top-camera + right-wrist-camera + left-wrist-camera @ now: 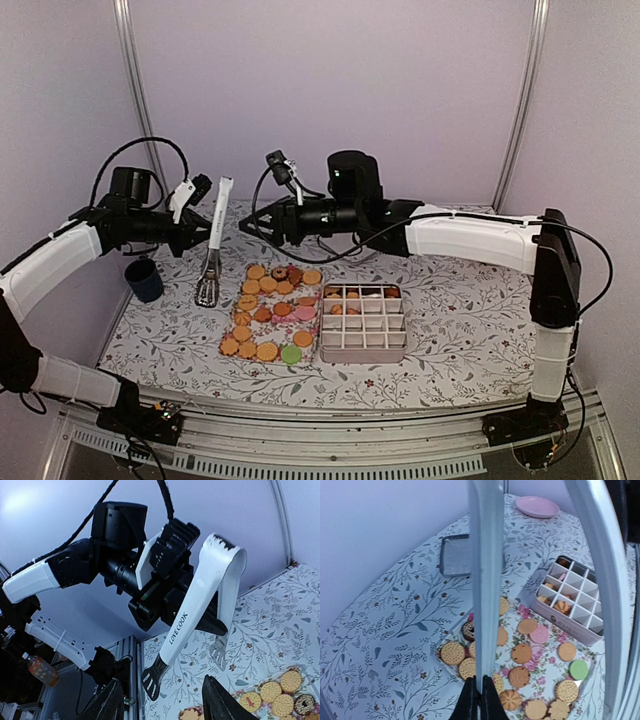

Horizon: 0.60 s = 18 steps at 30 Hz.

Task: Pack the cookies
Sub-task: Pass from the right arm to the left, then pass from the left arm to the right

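Lilac walls close in a table under a floral cloth. Near its left edge you have a dark cup. Just right of it, the left gripper is clamped on white tongs; these hang tips-down beside the tray's left edge, and whether they touch the cloth cannot be told. The cookies lie mostly on a patterned tray at mid-table: orange-golden, with a few pink, green and dark. Above the tray's far end the right gripper hovers, jaws apart, holding nothing. Against the tray's right edge stands a divided box with cookies in its far cells only. Judgement: you have begun packing, and most of it is left.
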Each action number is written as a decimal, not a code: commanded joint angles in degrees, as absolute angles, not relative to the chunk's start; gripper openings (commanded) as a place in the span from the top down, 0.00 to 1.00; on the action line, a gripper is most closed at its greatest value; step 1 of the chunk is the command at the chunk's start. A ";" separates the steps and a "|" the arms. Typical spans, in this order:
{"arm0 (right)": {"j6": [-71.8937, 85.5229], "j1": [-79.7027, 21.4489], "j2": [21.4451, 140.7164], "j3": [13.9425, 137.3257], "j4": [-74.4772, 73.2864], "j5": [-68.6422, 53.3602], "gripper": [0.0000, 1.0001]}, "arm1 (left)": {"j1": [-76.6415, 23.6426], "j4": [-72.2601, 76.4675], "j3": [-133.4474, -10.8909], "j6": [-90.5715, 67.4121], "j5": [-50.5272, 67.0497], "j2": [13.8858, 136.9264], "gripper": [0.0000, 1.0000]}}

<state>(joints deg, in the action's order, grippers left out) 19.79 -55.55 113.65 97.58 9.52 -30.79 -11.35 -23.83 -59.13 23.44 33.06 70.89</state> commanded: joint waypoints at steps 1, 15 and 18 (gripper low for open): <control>24.85 -57.06 118.75 100.29 11.81 -43.58 0.45 | -13.56 -31.55 -63.09 24.58 42.96 70.98 1.00; 35.37 -59.80 125.64 102.90 26.75 -48.47 0.55 | -15.68 -29.17 -62.37 21.50 41.34 71.03 1.00; 39.06 -59.94 126.48 102.63 31.30 -47.30 0.62 | -16.07 -28.62 -61.98 21.41 40.36 70.68 1.00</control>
